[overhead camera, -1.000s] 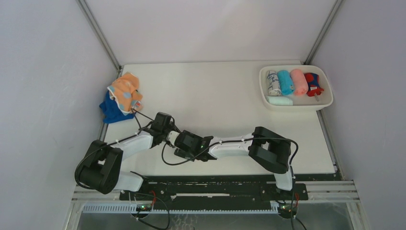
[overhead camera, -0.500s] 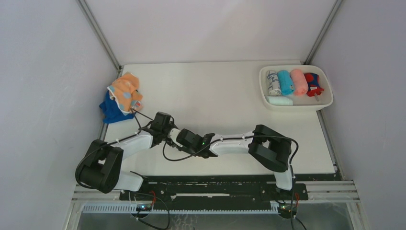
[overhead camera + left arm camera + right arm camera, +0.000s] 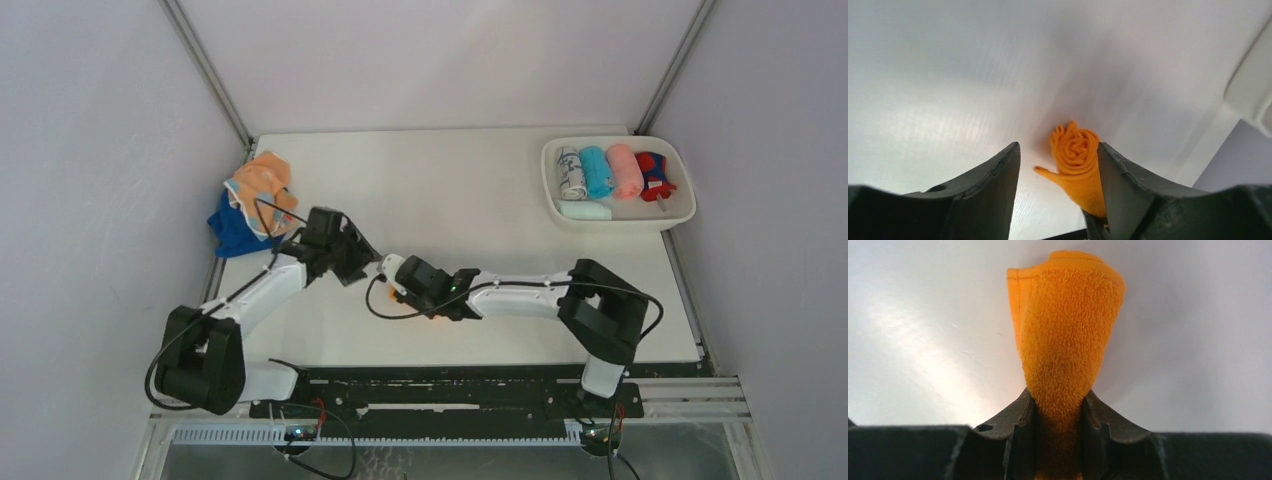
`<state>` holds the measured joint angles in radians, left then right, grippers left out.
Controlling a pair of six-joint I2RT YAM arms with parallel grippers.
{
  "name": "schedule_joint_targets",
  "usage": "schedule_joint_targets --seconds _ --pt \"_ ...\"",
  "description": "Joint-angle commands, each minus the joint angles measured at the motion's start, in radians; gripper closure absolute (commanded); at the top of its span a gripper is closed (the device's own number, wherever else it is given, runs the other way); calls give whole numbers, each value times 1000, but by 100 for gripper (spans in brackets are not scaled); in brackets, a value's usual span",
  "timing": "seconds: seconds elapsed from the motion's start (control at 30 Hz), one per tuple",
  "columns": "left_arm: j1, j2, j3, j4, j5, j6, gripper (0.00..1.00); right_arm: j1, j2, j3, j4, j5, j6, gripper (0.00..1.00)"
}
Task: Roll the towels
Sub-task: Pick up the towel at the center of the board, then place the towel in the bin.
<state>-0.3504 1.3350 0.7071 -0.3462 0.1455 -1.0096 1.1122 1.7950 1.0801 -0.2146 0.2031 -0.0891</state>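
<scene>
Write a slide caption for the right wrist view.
Right gripper shut on a bright orange rolled terry towel, its free end protruding over the white tabletop.

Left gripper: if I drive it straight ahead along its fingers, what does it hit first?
The rolled orange towel, pinched in the right gripper. Its spiral end sits just ahead of the open left gripper, close to one finger. The exact gap is unclear.

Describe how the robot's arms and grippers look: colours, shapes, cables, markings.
The left arm and right arm match: white link shells between bulky black joint housings, with thin black cables looping loosely near the wrists. The left gripper and right gripper each carry two matte black wedge-shaped fingers. No markings are legible.
</scene>
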Motion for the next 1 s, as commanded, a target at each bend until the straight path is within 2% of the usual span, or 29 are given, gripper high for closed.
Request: schedule_joint_targets --seconds 0.0,0.1,0.23,0.37,0.47,0.6,0.77,0.87,0.97 --pt "95 -119 201 -176 -118 187 35 -74 -151 -6 -119 72 33 86" --pt "157 -182 298 -294 -201 298 28 -137 -238 -5 -182 113 45 86" --pt "208 -284 387 -368 -319 425 18 -259 -352 -3 -261 168 81 85" --pt "228 -367 441 -412 -431 540 11 -428 -446 24 -323 208 144 85" --pt "228 -391 446 -431 -503 568 8 -593 -471 61 -368 253 222 85" --pt "229 -372 424 -424 -526 590 6 -812 -445 137 -444 268 346 84" --pt "227 -369 400 -422 -570 597 1 -1033 -374 203 -439 289 467 83" --pt "228 -371 387 -424 -598 597 0 -1129 -301 260 -476 339 567 82" --pt "227 -371 378 -421 -606 600 0 -1199 -192 380 -587 437 713 83"
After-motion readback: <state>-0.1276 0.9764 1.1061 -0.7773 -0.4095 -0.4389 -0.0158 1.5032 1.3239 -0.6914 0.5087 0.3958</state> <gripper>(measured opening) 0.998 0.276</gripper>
